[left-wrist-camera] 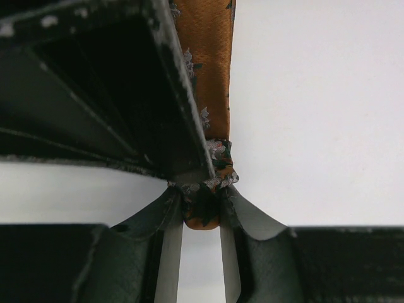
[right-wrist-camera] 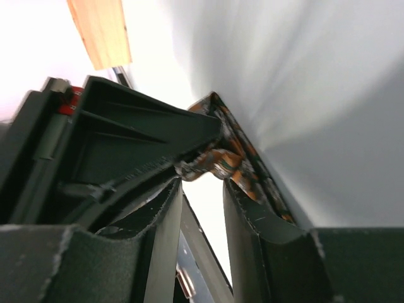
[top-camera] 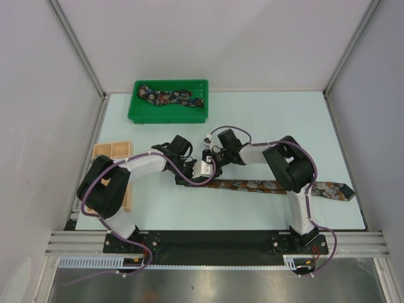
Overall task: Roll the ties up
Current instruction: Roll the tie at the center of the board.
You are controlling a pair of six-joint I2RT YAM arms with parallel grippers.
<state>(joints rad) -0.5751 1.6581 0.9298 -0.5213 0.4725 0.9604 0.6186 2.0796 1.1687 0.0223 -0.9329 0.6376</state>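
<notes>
A rust-brown printed tie (top-camera: 271, 186) lies flat across the table's near middle, its wide pointed end at the right (top-camera: 344, 191). My left gripper (top-camera: 193, 177) is shut on the tie's folded narrow end (left-wrist-camera: 203, 211). The tie's orange back runs away from it in the left wrist view (left-wrist-camera: 208, 76). My right gripper (top-camera: 210, 164) meets the left one tip to tip. It is part open at the same curled end (right-wrist-camera: 214, 161). A dark navy floral tie (top-camera: 170, 98) lies crumpled in the green tray (top-camera: 136, 113). The grey-blue tie is out of view.
A tan wooden compartment box (top-camera: 113, 150) stands at the left edge, partly under my left arm, and shows in the right wrist view (right-wrist-camera: 101, 28). White enclosure walls stand on three sides. The metal frame rail (top-camera: 214, 240) runs along the near edge.
</notes>
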